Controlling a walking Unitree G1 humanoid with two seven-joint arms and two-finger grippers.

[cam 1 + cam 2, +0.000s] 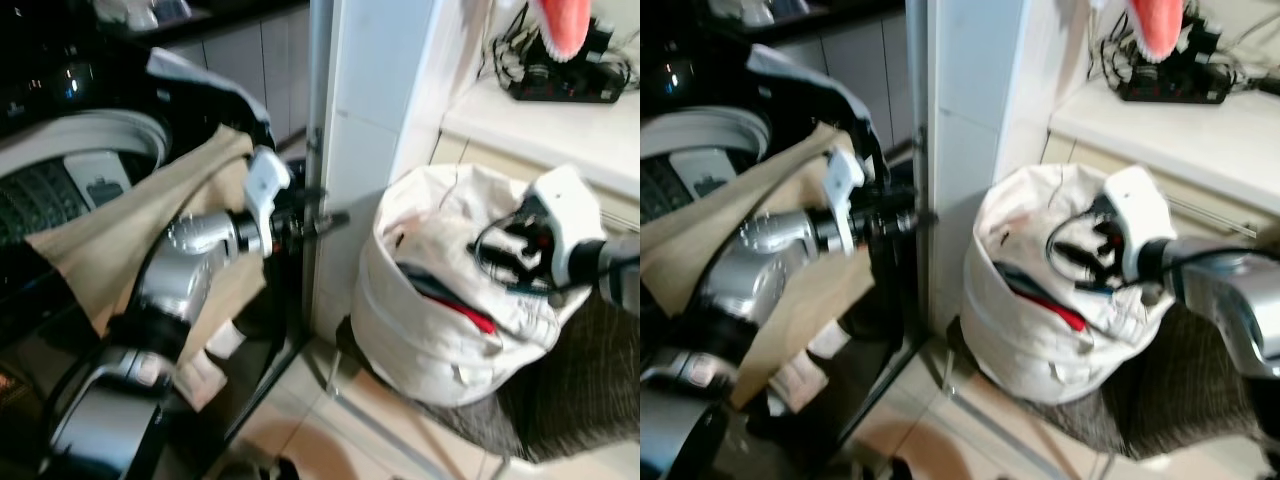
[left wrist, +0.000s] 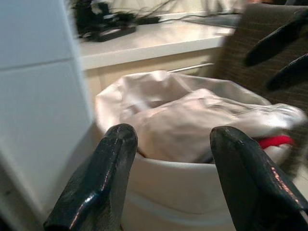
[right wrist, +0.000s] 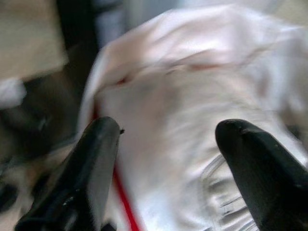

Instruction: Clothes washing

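I take the laundry bag as my landmark: a white fabric bag sitting on a chair, slumped open, with pale clothes heaped inside and a strip of red cloth showing among them. Just behind the bag stands a white tiled pillar; beyond it a pale counter carries a black power strip with tangled cables. The chair's dark grey seat shows under the bag's far side.

My right gripper hangs directly over the bag's open mouth, its fingers spread wide with nothing between them; the view is blurred. My left gripper is on the pillar side of the bag, level with its rim and pointing at it, fingers also spread apart and empty.

On the far side of the pillar from the bag sits the washing machine, its top opening visible. A tan garment is draped from the machine's rim down its front, behind my left arm
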